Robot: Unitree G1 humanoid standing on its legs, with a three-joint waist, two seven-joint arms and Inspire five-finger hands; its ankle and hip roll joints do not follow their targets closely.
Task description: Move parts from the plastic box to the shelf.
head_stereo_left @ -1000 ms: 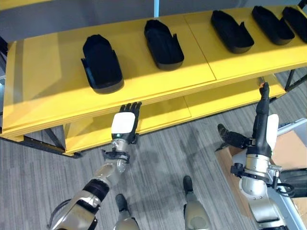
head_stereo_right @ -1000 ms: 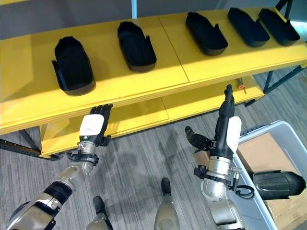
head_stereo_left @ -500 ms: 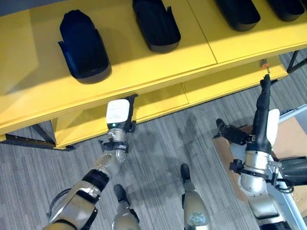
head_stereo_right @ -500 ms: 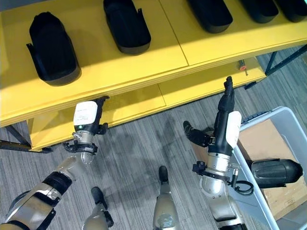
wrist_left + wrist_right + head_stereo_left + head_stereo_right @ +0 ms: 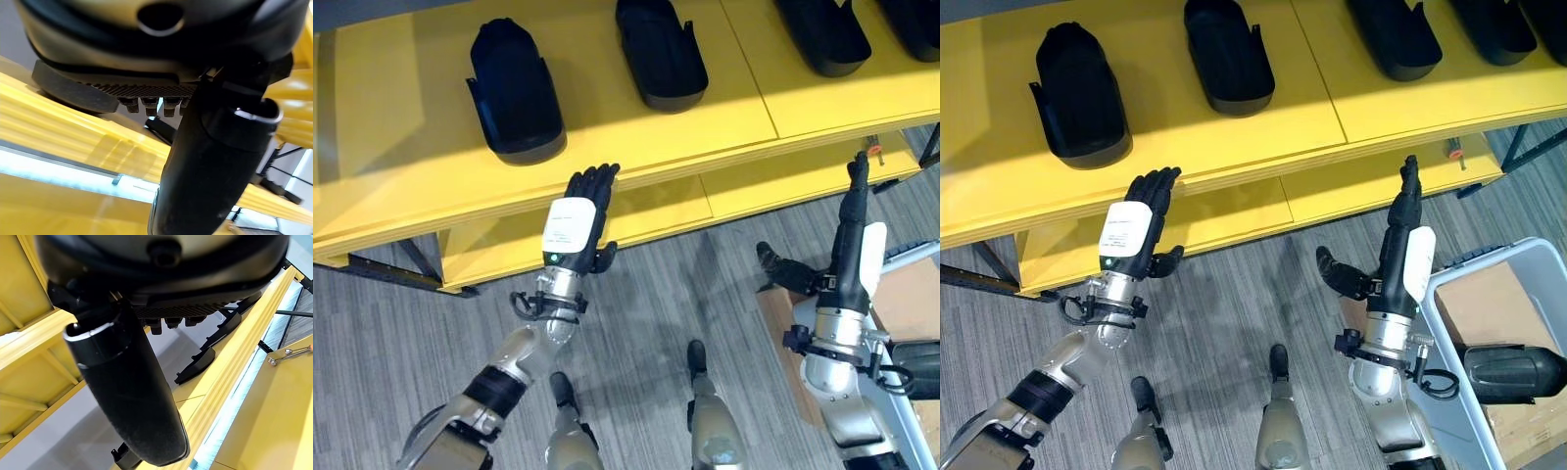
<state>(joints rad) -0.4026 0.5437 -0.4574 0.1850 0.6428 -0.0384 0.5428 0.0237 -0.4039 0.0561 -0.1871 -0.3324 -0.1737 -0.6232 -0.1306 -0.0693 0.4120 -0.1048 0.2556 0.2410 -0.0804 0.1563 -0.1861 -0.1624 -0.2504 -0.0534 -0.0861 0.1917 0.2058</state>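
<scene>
- Shelf [image 5: 1234, 137]: yellow, two lower levels with more shelving above. The upper board's front edge runs across the head views from lower left to upper right. A seam divides the upper board between the second and third parts.
- Lower board [image 5: 1371, 191]: set back beneath the upper one. A small red-handled tool [image 5: 1453, 150] lies near its right end.
- Parts on the upper board: black moulded parts stand in a row, well apart from one another. The leftmost part [image 5: 1080, 93] and the second part [image 5: 1227, 56] sit back from the front edge, with bare yellow board between and in front of them. A third part [image 5: 1398, 37] lies past the seam, and further parts follow to the right, cut by the frame.
- Left hand [image 5: 1136, 230]: raised in front of the upper board's front edge, below the leftmost part. Fingers straight and together, thumb out to the side; it holds nothing.
- Right hand [image 5: 1400, 240]: raised upright over the floor in front of the lower board. Fingers straight, thumb spread away to the left; it holds nothing.
- Floor [image 5: 1234, 304]: grey striped floor lies open between the two arms and the shelf.
- Plastic box [image 5: 1449, 392]: pale grey, at the lower right beside the right arm. It holds one black part [image 5: 1513, 372] lying on a brown cardboard sheet [image 5: 1474, 308].
</scene>
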